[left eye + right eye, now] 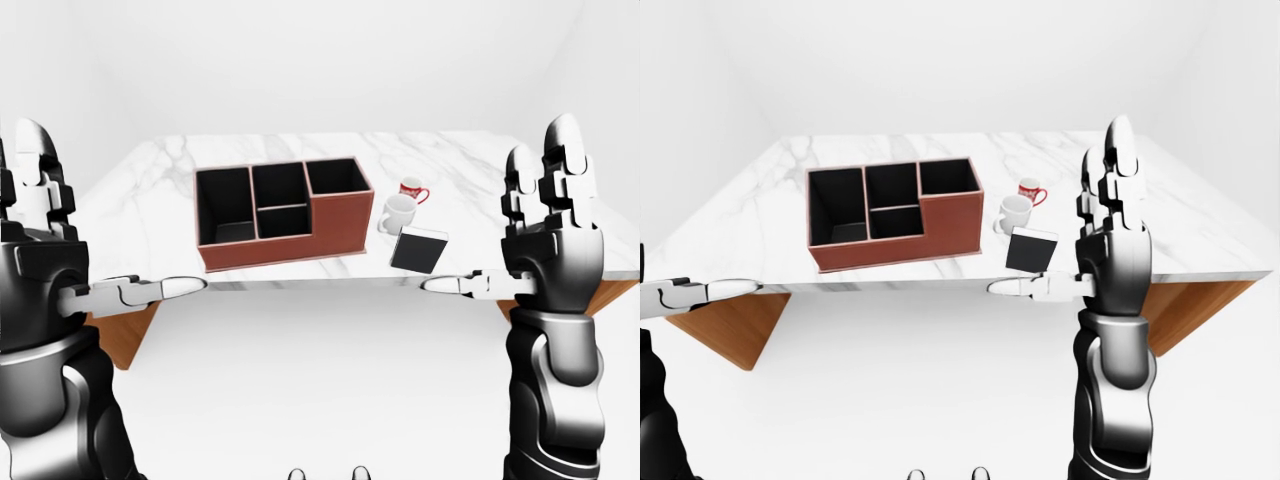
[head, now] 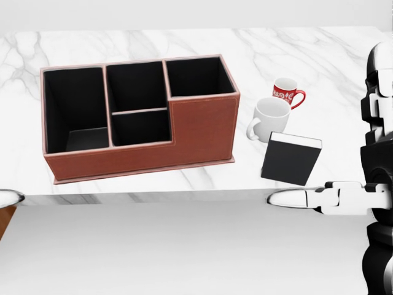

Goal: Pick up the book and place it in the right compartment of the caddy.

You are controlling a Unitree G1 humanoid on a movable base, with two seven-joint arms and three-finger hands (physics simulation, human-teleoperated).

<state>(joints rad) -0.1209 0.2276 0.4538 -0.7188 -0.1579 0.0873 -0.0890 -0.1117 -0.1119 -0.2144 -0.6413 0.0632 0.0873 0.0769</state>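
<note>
A black book [image 2: 290,160] with white page edges stands tilted at the marble table's near edge, leaning on a white mug [image 2: 270,117]. The brown caddy [image 2: 202,129] with black insides sits left of it; its right compartment [image 2: 199,77] holds nothing. My right hand [image 1: 520,225] is raised and open, fingers upright, to the right of the book and apart from it. Its thumb [image 2: 301,198] points left just below the book. My left hand [image 1: 90,230] is raised and open far to the left, away from the caddy.
A red mug [image 2: 287,92] stands behind the white mug. The marble table [image 2: 344,67] rests on wooden supports [image 1: 125,335]. White floor and walls surround it.
</note>
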